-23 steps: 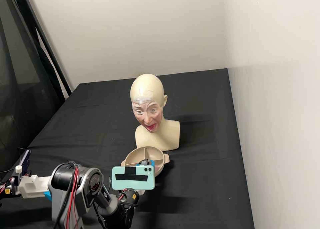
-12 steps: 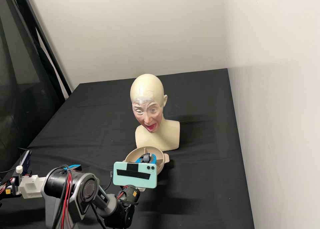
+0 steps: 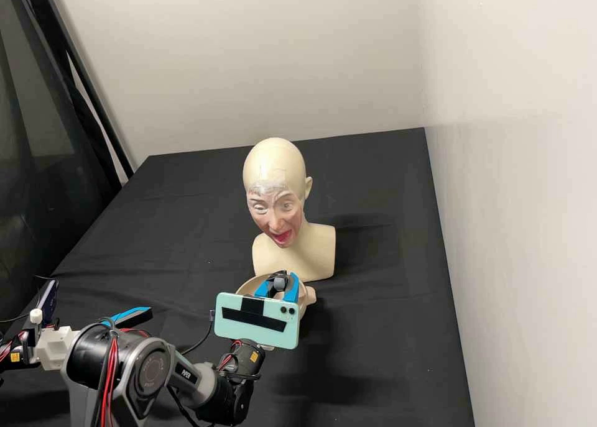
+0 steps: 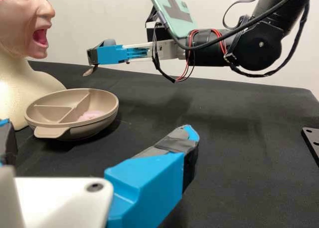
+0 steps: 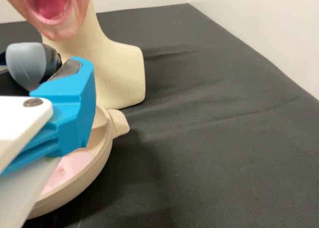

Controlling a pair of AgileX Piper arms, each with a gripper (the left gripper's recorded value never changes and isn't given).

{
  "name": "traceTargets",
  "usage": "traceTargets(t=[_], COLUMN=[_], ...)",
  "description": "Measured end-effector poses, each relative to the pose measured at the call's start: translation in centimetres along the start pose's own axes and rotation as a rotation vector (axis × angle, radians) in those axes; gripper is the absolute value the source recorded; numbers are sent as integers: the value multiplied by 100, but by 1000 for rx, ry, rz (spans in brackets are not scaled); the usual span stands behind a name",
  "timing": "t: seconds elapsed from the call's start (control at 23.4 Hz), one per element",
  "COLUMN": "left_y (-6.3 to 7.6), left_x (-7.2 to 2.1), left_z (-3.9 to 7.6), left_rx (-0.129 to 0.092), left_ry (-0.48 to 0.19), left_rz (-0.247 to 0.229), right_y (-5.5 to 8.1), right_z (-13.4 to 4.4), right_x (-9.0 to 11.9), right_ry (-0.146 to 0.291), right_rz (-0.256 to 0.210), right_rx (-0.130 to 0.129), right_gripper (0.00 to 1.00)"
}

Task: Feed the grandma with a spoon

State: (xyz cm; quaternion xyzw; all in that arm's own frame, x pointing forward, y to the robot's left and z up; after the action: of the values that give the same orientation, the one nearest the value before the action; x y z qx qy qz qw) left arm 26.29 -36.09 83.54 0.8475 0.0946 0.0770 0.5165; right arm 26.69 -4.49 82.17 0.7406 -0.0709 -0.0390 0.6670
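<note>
Pinching spoon [image 4: 91,70] in right gripper [image 4: 102,55] above bowl [image 4: 99,113], with left gripper [image 4: 94,143] spread. Could spill or jab the head's [image 3: 277,166] chin if lifted crooked.

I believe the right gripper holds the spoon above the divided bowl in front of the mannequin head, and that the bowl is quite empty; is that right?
Not quite: the bowl is not empty. Pink food lies in one of its compartments, as the left wrist view shows. The right gripper does hold the spoon above the bowl, in front of the mannequin head.
</note>
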Motion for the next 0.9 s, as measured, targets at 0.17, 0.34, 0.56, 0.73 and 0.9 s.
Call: traceTargets(t=[0.17,0.34,0.56,0.73,0.9], left_y=[0,0,0,5,8], left_x=[0,0,0,-1,-2], left_z=[0,0,0,-17,-26], left_rx=[0,0,0,-1,-2], left_ry=[0,0,0,6,10], left_rz=[0,0,0,2,3], right_y=[39,72,101,147,160], right_z=[-20,-30,-46,-99,-182], right_x=[-21,-29,-38,-33,29], right_ry=[7,10,16,38,67], right_rz=[15,28,40,58,72], right_rx=[13,20,21,24,28], right_gripper=[0,0,0,0,0])
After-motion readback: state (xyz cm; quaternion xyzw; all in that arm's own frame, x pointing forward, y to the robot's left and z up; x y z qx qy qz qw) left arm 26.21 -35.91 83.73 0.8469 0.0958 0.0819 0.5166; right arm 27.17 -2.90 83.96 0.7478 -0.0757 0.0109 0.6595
